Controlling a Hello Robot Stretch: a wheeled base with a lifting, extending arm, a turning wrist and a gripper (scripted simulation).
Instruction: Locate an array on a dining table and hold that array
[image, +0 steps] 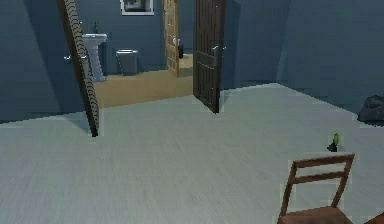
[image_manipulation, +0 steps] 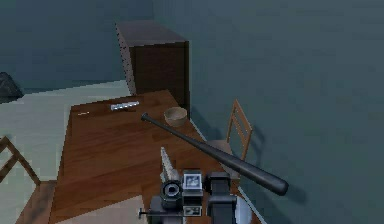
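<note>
A brown wooden dining table (image_manipulation: 110, 160) runs up the middle of the arm side view. Near its far end lies a flat pale strip of small pieces in a row (image_manipulation: 125, 104), which may be the array. A tiny pale thing (image_manipulation: 83, 113) lies left of it. A round tan bowl (image_manipulation: 176, 115) stands at the far right corner, and a long dark baseball bat (image_manipulation: 215, 152) lies slantwise along the right side. My gripper (image_manipulation: 158, 207) shows at the bottom edge over the near end of the table, with two white marked squares (image_manipulation: 181, 186) in its middle. I cannot tell whether it holds anything.
A dark wooden dresser (image_manipulation: 155, 55) stands beyond the table. Wooden chairs stand right (image_manipulation: 238, 125) and left (image_manipulation: 10, 160) of the table; the left one is also at the forward view's bottom right. Ahead, two open doors (image: 209, 50) frame a bathroom with a pedestal sink (image: 95, 48).
</note>
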